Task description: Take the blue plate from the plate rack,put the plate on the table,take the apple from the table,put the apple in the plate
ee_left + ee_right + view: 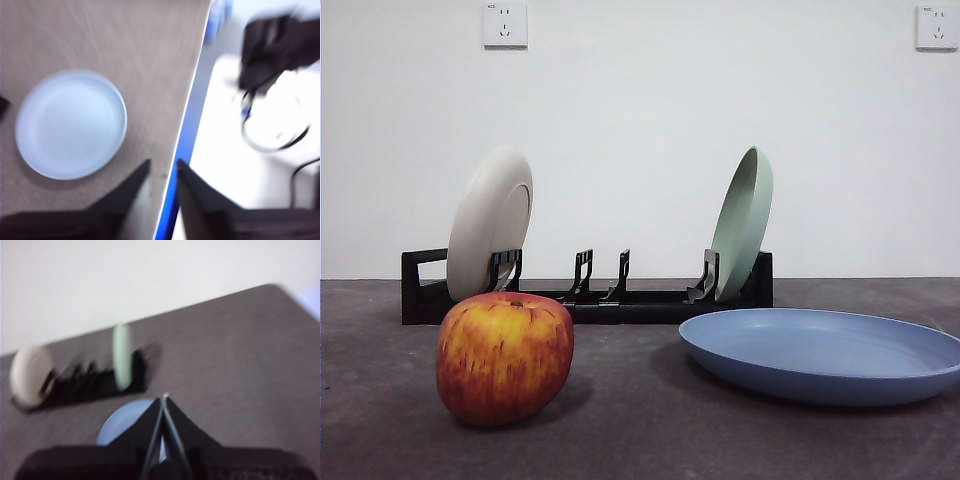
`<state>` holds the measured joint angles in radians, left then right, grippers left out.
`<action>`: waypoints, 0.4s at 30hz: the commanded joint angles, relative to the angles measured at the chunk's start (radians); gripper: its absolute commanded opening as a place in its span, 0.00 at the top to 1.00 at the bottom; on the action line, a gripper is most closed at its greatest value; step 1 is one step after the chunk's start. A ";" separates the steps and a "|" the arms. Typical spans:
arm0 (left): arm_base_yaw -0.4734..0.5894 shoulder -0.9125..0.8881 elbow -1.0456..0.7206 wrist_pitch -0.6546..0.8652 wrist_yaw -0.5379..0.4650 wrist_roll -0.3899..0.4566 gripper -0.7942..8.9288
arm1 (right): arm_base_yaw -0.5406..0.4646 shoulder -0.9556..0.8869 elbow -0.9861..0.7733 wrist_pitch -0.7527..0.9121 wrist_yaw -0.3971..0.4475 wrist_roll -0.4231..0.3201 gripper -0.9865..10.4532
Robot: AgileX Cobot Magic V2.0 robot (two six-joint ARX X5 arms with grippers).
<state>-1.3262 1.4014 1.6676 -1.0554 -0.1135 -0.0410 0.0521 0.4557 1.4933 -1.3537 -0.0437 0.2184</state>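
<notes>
Nearest the front camera sat the apple (504,357), red with yellow streaks, resting on the table (640,440) just ahead of the plate rack (585,296). To one side of the apple, well apart from it, the blue plate (823,353) lay flat on the table, close in front of the rack's end. In the rack a beige plate (489,222) leaned at one end and a pale green plate (742,222) stood tilted at the other, with bare prongs between them. Two wall sockets (505,24) showed high on the white wall behind.

Neither arm appeared in the front view. From the left wrist camera, which was blurred, the left gripper (163,172) hung above the table's edge with its jaws spread a little and nothing between them; the blue plate (70,131) lay off to its side. From the right wrist camera the right gripper (163,401) had its jaws pressed together, holding nothing, raised over the blue plate (125,422), with the rack (90,382) beyond.
</notes>
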 commanded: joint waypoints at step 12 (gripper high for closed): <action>-0.004 -0.354 -0.013 -0.269 -0.281 -0.240 0.93 | 0.001 0.282 -0.071 0.165 -0.441 -0.090 0.91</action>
<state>-1.3262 1.0523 1.6615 -1.3308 -0.3973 -0.2390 0.0521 0.7170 1.4265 -1.2083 -0.4511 0.1390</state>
